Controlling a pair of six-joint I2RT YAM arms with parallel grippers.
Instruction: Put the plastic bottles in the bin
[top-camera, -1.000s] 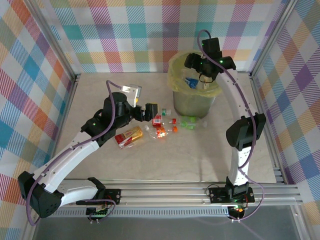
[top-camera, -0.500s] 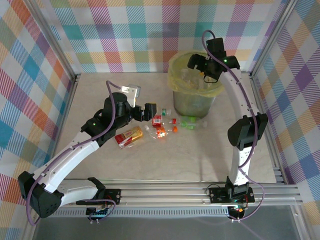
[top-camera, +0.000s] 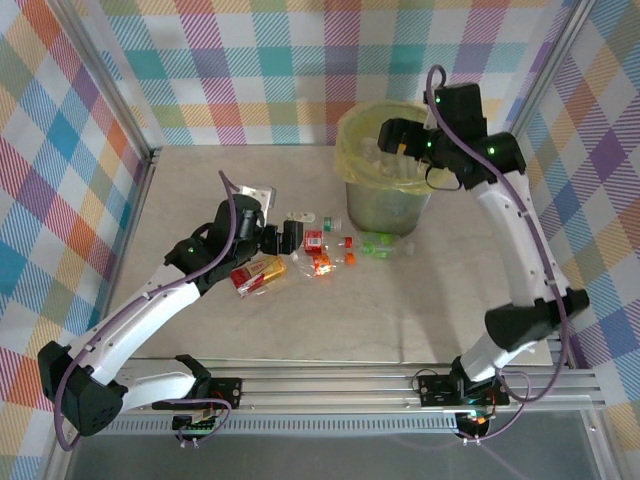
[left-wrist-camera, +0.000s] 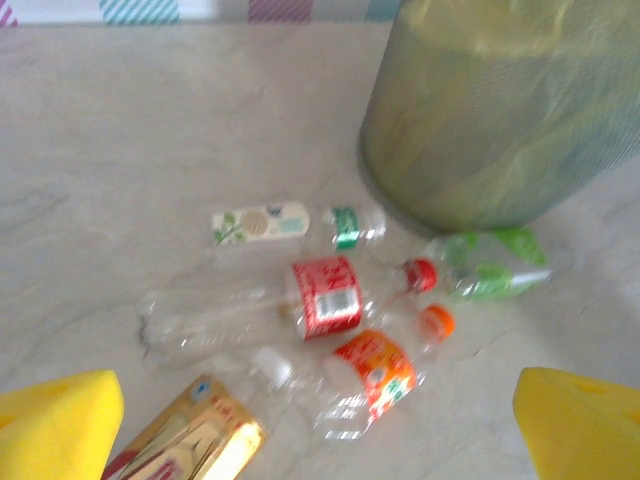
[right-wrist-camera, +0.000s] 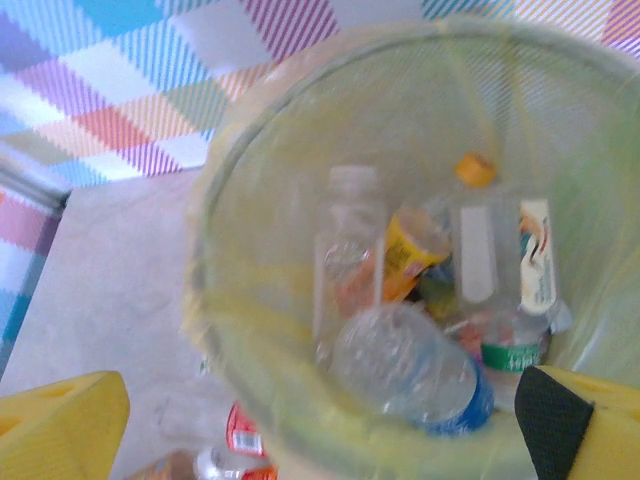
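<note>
The left claw (top-camera: 284, 238) hangs well above the plastic bottles (top-camera: 330, 250) that lie on the worktop (top-camera: 350, 320) just beside the bin (top-camera: 385, 205). Its jaws stand wide apart, with nothing between them. The right claw (top-camera: 396, 135) is above the mouth of the bin, also wide apart and empty. Several bottles lie already inside, among them a blue-label bottle (right-wrist-camera: 420, 380).

I see some risks from here. The bottles on the worktop lie very close, some touching. The red-label bottle (left-wrist-camera: 325, 297) and the orange-label bottle (left-wrist-camera: 375, 368) are side by side, so the wide jaws may close on two at once, or push one away. The bottles are round, clear and probably light, so one may roll or slip out of the pads. The green-label bottle (left-wrist-camera: 485, 275) lies near the foot of the bin. There a finger may knock the wall and shift the bin, or catch the yellow bag (top-camera: 350, 140). Both arms work near the bin, so they may also meet.
</note>
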